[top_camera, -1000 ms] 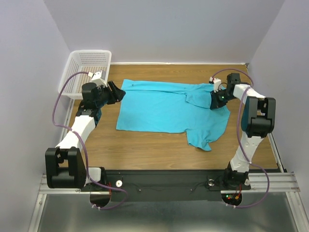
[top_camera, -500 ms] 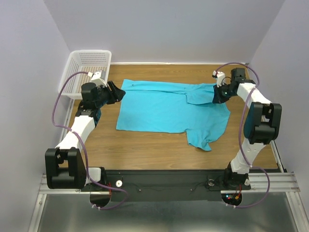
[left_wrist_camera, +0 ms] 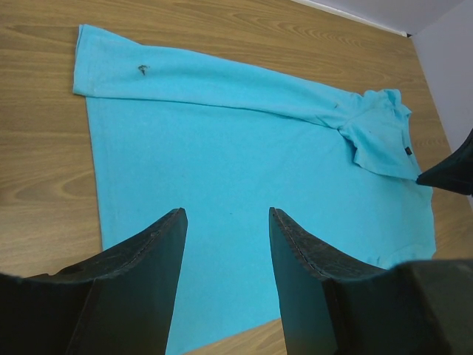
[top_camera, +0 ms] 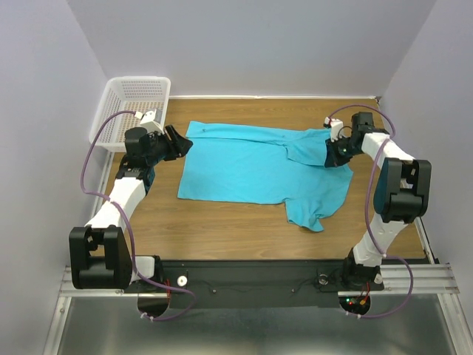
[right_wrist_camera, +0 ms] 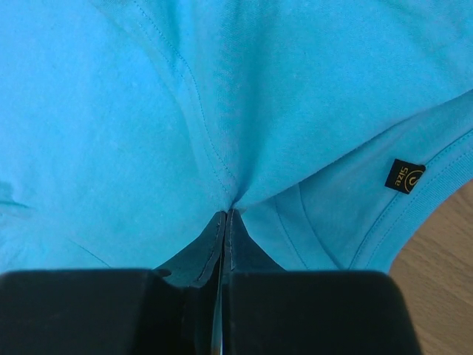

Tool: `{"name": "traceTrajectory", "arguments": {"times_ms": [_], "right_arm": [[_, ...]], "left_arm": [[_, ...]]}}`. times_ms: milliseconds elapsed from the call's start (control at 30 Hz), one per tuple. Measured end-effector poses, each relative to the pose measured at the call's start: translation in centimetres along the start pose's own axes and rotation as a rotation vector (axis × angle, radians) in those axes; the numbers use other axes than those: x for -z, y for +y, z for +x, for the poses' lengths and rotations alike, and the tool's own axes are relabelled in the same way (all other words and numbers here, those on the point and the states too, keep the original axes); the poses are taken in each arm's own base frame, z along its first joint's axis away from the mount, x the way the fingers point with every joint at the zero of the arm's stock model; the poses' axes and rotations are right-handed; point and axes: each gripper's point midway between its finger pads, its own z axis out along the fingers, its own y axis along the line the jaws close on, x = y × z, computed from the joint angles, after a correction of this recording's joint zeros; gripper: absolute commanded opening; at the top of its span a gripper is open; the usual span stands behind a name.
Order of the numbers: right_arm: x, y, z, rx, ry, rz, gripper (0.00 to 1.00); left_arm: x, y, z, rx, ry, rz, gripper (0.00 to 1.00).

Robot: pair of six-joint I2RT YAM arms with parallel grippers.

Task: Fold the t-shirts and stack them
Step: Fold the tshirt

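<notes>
While your right hand (right_wrist_camera: 225,216) is pressed together on a pucker of the t-shirt (top_camera: 244,166), the cloth gathers into creases that run straight to the fingertips. I record this as a true pinch, not a mere touch. The grip sits at the garment's right end, just beside the neckline and its small black label (right_wrist_camera: 405,176) (the ribbed collar edge shows next to it). Judgement: you hold here because this end is bunched and must be drawn out or carried over for the next fold.

Your left hand (left_wrist_camera: 228,214) stands spread and holds nothing. It hovers at the far left corner of the shirt, fingers aimed across the cloth, not far from the dark mark (left_wrist_camera: 140,70). Judgement: it is posted there to take or pin that corner once the right side moves. Whether it touches the cloth I cannot tell.

The t-shirt lies on the desk (top_camera: 222,222), mostly flat, with its far edge turned over in a long band and a flap sticking out toward the near right. It is apart from the white basket (top_camera: 133,100) at the far left. Folding looks begun but not finished, and nothing is stacked.

Risk noted: a pull by one hand alone may drag the whole shirt across the wood.
</notes>
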Motion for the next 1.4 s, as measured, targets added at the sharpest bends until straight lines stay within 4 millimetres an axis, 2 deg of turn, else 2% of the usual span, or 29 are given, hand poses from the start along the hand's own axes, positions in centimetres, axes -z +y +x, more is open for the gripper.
{"name": "traceTrajectory", "arguments": {"times_ms": [33,67,167,300,400,500,600,700,800,967,1033,1233,1400], "right_arm": [[0.0,0.0,0.0,0.0,0.0,0.002,0.25],[0.0,-0.1,0.0,0.002,0.0,0.004,0.33],[0.1,-0.2,0.1,-0.002,0.004,0.011,0.44],[0.4,-0.5,-0.4,-0.023,0.002,0.03,0.45],[1.5,-1.6,-2.9,-0.068,-0.04,0.085,0.45],[3.2,-4.2,-7.0,-0.125,-0.142,0.162,0.45],[4.2,-7.9,-10.5,-0.195,-0.244,0.24,0.44],[3.1,-11.1,-11.9,-0.271,-0.281,0.272,0.44],[-0.2,-14.0,-11.3,-0.353,-0.266,0.279,0.44],[-4.8,-15.5,-9.2,-0.431,-0.203,0.256,0.43],[-5.4,-15.7,-9.0,-0.444,-0.197,0.251,0.43],[-4.9,-16.1,-10.1,-0.441,-0.227,0.258,0.43],[-5.0,-16.1,-10.1,-0.442,-0.226,0.258,0.41]], "left_arm": [[0.0,0.0,0.0,0.0,0.0,0.001,0.6],[0.0,0.0,0.0,0.0,0.001,0.002,0.6],[0.0,-0.1,0.1,0.001,0.004,0.009,0.6],[-0.1,-0.2,0.3,0.004,0.015,0.018,0.6],[-0.5,0.2,0.9,0.011,0.032,0.017,0.6],[-1.6,1.1,2.0,0.031,0.071,0.003,0.59],[-3.3,2.1,2.4,0.053,0.103,-0.011,0.59],[-5.4,2.7,2.4,0.066,0.124,-0.017,0.59],[-7.9,2.9,1.8,0.063,0.127,-0.011,0.59],[-11.7,3.4,1.4,0.06,0.136,-0.008,0.58],[-13.1,3.9,1.6,0.064,0.146,-0.013,0.58],[-16.6,5.5,2.1,0.085,0.169,-0.031,0.58],[-18.3,6.4,2.7,0.114,0.184,-0.043,0.58]]}}
